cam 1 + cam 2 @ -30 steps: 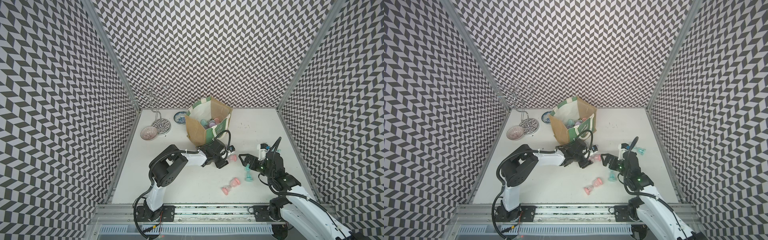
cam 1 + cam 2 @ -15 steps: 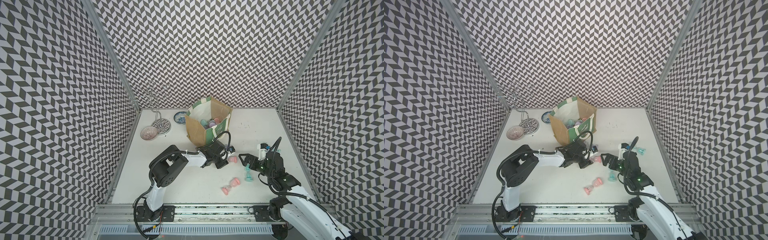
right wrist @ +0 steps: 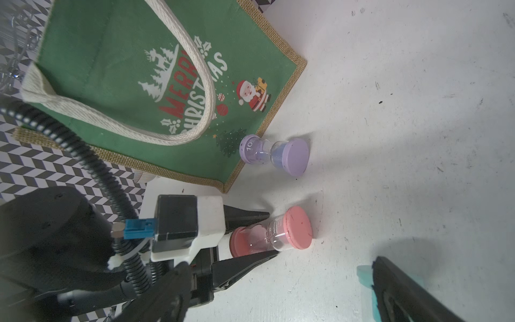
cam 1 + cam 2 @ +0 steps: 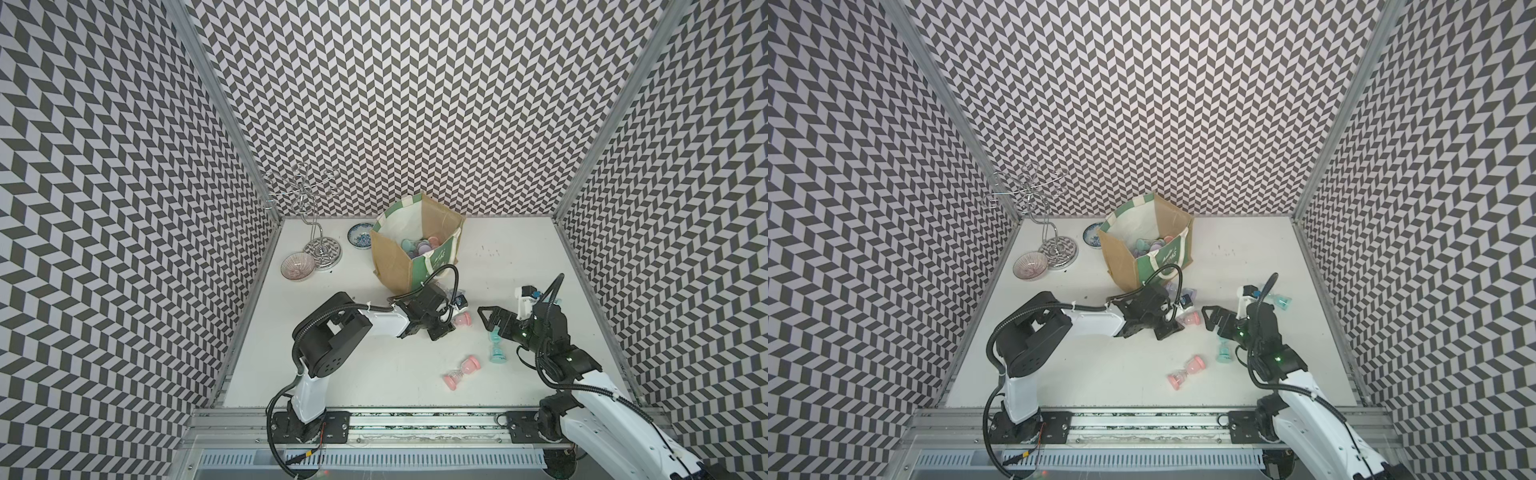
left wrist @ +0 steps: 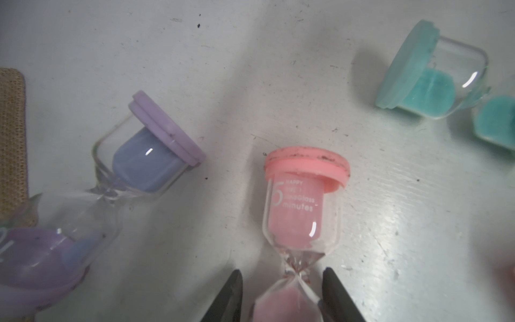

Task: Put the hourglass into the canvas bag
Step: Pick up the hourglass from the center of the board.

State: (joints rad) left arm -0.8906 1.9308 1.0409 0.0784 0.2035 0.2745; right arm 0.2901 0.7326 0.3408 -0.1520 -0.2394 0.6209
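Left gripper pinches the pink hourglass at its narrow waist, just near of the bag. The hourglass looks light, slick and breakable, so grip gently. Right gripper gapes empty.

Qty: 1 canvas bag; outside it 2 pink hourglasses, 2 teal hourglasses, 1 purple hourglass; 2 dishes; 1 wire stand.

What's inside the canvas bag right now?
Several pastel hourglasses, teal, purple and pink, lie inside the canvas bag. Its near wall covers the bag's floor, so their number cannot be told.
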